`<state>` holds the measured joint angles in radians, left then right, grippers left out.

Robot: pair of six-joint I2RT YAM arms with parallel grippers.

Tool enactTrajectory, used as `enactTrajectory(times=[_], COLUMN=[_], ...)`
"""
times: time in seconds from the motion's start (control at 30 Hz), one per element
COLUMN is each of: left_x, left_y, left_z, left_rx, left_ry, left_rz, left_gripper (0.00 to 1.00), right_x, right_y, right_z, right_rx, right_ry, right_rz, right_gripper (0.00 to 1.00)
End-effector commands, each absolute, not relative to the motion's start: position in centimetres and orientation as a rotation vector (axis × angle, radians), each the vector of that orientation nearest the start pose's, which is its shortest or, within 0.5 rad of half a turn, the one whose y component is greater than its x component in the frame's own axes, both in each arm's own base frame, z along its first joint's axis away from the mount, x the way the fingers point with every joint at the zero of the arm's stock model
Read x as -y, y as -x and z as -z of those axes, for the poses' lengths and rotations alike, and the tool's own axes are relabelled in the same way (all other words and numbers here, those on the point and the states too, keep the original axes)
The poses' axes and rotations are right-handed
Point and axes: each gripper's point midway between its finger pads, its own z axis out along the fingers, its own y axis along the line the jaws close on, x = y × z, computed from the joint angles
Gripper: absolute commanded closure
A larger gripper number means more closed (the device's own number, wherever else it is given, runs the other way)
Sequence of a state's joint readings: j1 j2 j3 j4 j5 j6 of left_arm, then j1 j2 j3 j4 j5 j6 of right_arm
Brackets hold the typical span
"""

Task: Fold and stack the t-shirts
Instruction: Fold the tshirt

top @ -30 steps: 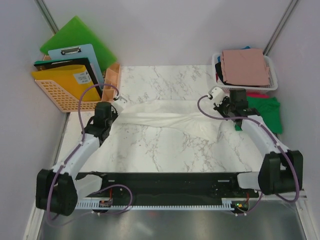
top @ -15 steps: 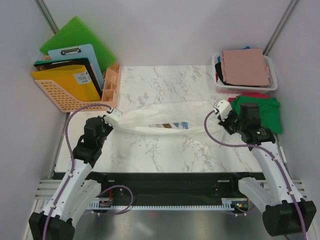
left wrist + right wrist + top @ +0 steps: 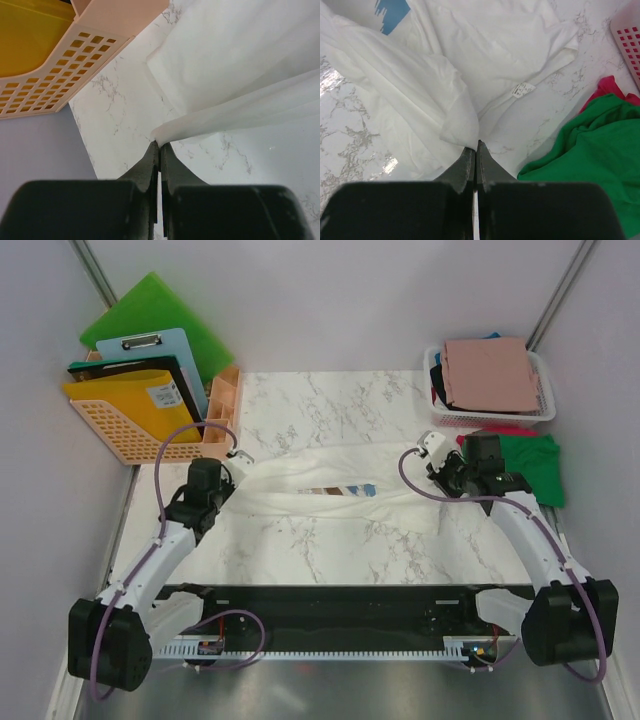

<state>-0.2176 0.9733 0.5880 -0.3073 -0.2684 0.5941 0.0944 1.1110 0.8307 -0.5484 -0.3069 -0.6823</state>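
Observation:
A cream-white t-shirt (image 3: 340, 485) lies stretched across the middle of the marble table, its blue-and-brown print (image 3: 346, 490) facing up. My left gripper (image 3: 236, 460) is shut on the shirt's left edge; the left wrist view shows the cloth (image 3: 235, 65) pinched at the tips of that gripper (image 3: 159, 145). My right gripper (image 3: 440, 464) is shut on the shirt's right end, and the right wrist view shows a fold of white cloth (image 3: 420, 85) caught in that gripper (image 3: 476, 145). A green t-shirt (image 3: 530, 465) lies crumpled at the right edge, partly over a red one (image 3: 500, 430).
A white mesh basket (image 3: 545, 400) at the back right holds a folded dusty-pink shirt (image 3: 487, 373) over darker ones. An orange basket (image 3: 110, 430) with folders and a green board (image 3: 150, 310) stands at the back left, beside a peach organiser (image 3: 222, 405).
Both grippers have moved toward the near side with the shirt ends held. The shirt has gone from a taut twisted band to a wider spread with the print showing.

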Motion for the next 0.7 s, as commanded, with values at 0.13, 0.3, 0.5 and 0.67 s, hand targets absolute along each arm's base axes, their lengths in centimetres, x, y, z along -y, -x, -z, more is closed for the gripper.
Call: enactTrajectory(times=[0.13, 0.3, 0.5, 0.67], left_x=[0.0, 0.0, -0.2, 0.1], left_y=[-32.8, -33.0, -33.5, -35.0], left_z=[-15.9, -15.6, -13.4, -12.6], left_rx=[-2.07, -2.079, -2.123, -2.128], left_ry=[-0.633, -0.635, -0.673, -0.681], left_rz=[-0.489, -0.489, -0.515, -0.519], left_gripper=[0.98, 0.98, 0.98, 0.98], right_x=[-5.6, -5.5, -5.3, -4.9], right_y=[-35.8, -38.8, -40.4, -40.9], right_z=[-15.0, -13.8, -11.8, -10.5], right_rx=[-2.055, -2.084, -2.121, -2.141], right_ry=[0.982, 0.972, 0.979, 0.972], right_rz=[-0.021, -0.001, 0.012, 0.031], right_gripper=[1.0, 1.0, 1.0, 1.0])
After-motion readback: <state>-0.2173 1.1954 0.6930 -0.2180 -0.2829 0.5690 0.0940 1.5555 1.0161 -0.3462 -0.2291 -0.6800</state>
